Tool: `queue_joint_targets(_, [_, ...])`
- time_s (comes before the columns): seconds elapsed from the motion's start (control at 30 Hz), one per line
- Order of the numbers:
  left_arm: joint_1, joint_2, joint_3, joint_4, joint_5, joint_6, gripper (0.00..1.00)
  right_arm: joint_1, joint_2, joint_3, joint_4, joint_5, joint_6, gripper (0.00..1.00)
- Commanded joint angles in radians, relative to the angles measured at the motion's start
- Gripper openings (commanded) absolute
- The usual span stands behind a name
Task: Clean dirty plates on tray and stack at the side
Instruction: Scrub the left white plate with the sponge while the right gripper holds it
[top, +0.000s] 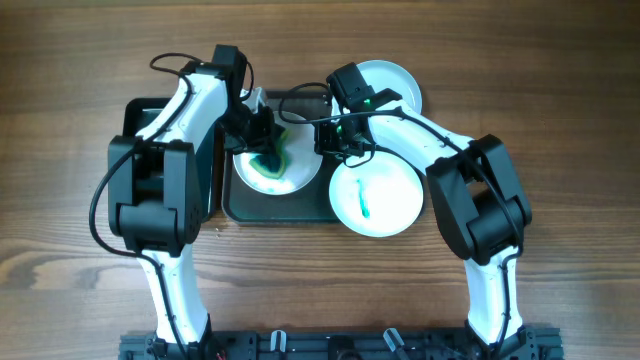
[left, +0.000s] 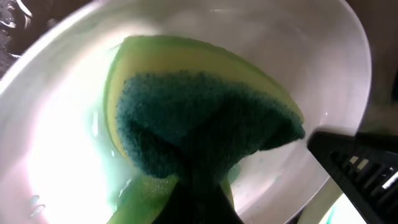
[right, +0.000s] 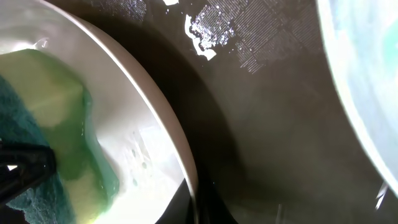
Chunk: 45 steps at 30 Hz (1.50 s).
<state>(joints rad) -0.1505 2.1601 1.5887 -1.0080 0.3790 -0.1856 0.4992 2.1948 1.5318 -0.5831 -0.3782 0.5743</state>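
A white plate (top: 296, 176) with a teal smear lies on the left part of the dark tray (top: 283, 211). My left gripper (top: 262, 132) is shut on a yellow-green sponge (top: 272, 158) with a dark green pad and presses it on this plate. In the left wrist view the sponge (left: 205, 118) covers the middle of the plate (left: 62, 124) in front of the gripper (left: 199, 208). My right gripper (top: 335, 140) is shut on this plate's right rim (right: 186, 168), with the jaws (right: 199, 208) astride it. A second smeared plate (top: 377, 195) overlaps the tray's right end. A third plate (top: 392, 82) lies behind, partly hidden by the right arm.
A smaller black tray (top: 212, 170) lies left of the dark tray, mostly under my left arm. The wet tray floor (right: 267, 124) shows between the two plates in the right wrist view. Bare wooden table (top: 560, 100) surrounds everything.
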Motion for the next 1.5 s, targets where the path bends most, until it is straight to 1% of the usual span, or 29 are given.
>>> queue_joint_targets(0.0, [-0.017,0.032,-0.014,0.002,-0.255,-0.117,0.04,-0.006,0.031,0.004,0.010,-0.008,0.002,0.04])
queue_joint_targets(0.07, [-0.023,0.032,-0.014,0.002,-0.381,-0.183,0.04,-0.007,0.031,0.004,0.010,-0.008,0.003,0.04])
queue_joint_targets(0.1, [-0.024,0.032,-0.014,0.002,-0.369,-0.190,0.04,-0.009,0.031,0.004,0.010,-0.009,0.005,0.04])
queue_joint_targets(0.13, [-0.024,0.032,-0.014,0.001,-0.325,-0.187,0.04,-0.010,0.031,0.004,0.010,-0.009,0.006,0.04])
queue_joint_targets(0.2, [-0.024,0.032,-0.014,0.002,-0.118,-0.051,0.04,-0.019,0.031,0.003,0.010,-0.028,0.005,0.04])
queue_joint_targets(0.37, [-0.024,0.032,-0.014,0.015,0.224,0.153,0.04,-0.046,0.031,-0.032,0.053,-0.095,0.005,0.04])
queue_joint_targets(0.4, [-0.024,0.032,-0.014,0.049,0.241,0.151,0.04,-0.046,0.031,-0.032,0.053,-0.095,0.004,0.04])
queue_joint_targets(0.47, [-0.015,0.032,-0.014,0.154,0.113,0.038,0.04,-0.046,0.031,-0.032,0.052,-0.095,0.002,0.04])
queue_joint_targets(0.53, [-0.002,0.032,-0.013,0.205,-0.206,-0.153,0.04,-0.046,0.031,-0.032,0.051,-0.095,0.002,0.04])
queue_joint_targets(0.57, [0.001,0.032,-0.012,0.195,-0.373,-0.226,0.04,-0.046,0.031,-0.032,0.052,-0.095,0.002,0.04])
queue_joint_targets(0.63, [-0.003,0.031,0.004,0.095,-0.623,-0.294,0.04,-0.046,0.031,-0.032,0.052,-0.095,0.002,0.04])
queue_joint_targets(0.7, [-0.009,0.031,0.023,0.010,-0.676,-0.294,0.04,-0.046,0.031,-0.032,0.054,-0.095,0.003,0.04])
queue_joint_targets(0.73, [-0.017,0.031,0.031,-0.040,-0.651,-0.290,0.04,-0.046,0.031,-0.032,0.056,-0.095,0.003,0.04])
queue_joint_targets(0.77, [-0.028,0.031,0.032,-0.073,-0.568,-0.239,0.04,-0.046,0.031,-0.032,0.056,-0.095,0.002,0.04])
queue_joint_targets(0.8, [-0.042,0.031,0.032,-0.104,-0.346,-0.082,0.04,-0.046,0.031,-0.032,0.055,-0.095,0.001,0.04])
queue_joint_targets(0.87, [-0.060,0.031,0.032,-0.123,-0.025,0.087,0.04,-0.046,0.031,-0.032,0.051,-0.097,0.002,0.04])
queue_joint_targets(0.93, [-0.080,0.032,0.032,-0.064,0.173,0.137,0.04,-0.046,0.031,-0.032,0.051,-0.110,-0.001,0.04])
queue_joint_targets(1.0, [-0.095,0.032,0.032,0.008,0.214,0.126,0.04,-0.046,0.031,-0.032,0.050,-0.110,-0.003,0.04])
queue_joint_targets(1.03, [-0.099,0.032,0.032,0.057,0.195,0.111,0.04,-0.046,0.031,-0.032,0.048,-0.110,-0.005,0.04])
queue_joint_targets(1.1, [-0.099,0.032,0.032,0.109,-0.056,-0.045,0.04,-0.046,0.031,-0.032,0.048,-0.110,-0.007,0.04])
queue_joint_targets(1.13, [-0.098,0.032,0.032,0.113,-0.278,-0.158,0.04,-0.046,0.031,-0.032,0.048,-0.110,-0.007,0.04])
queue_joint_targets(1.17, [-0.096,0.032,0.032,0.074,-0.573,-0.306,0.04,-0.046,0.031,-0.032,0.048,-0.110,-0.011,0.04])
queue_joint_targets(1.2, [-0.096,0.031,0.033,0.035,-0.673,-0.360,0.04,-0.046,0.031,-0.032,0.048,-0.110,-0.014,0.04])
queue_joint_targets(1.23, [-0.097,0.031,0.033,0.006,-0.709,-0.383,0.04,-0.046,0.031,-0.032,0.048,-0.110,-0.015,0.04])
queue_joint_targets(1.3, [-0.100,0.031,0.033,-0.058,-0.717,-0.400,0.04,-0.046,0.031,-0.032,0.050,-0.110,-0.014,0.04])
queue_joint_targets(1.33, [-0.103,0.031,0.033,-0.086,-0.708,-0.399,0.04,-0.046,0.031,-0.032,0.051,-0.110,-0.014,0.04])
queue_joint_targets(1.37, [-0.106,0.031,0.033,-0.116,-0.639,-0.375,0.04,-0.046,0.031,-0.032,0.051,-0.110,-0.014,0.04])
queue_joint_targets(1.43, [-0.109,0.031,0.033,-0.126,-0.310,-0.154,0.04,-0.046,0.031,-0.032,0.051,-0.110,-0.014,0.04])
queue_joint_targets(1.47, [-0.109,0.031,0.033,-0.122,-0.040,0.016,0.04,-0.046,0.031,-0.032,0.051,-0.110,-0.014,0.04])
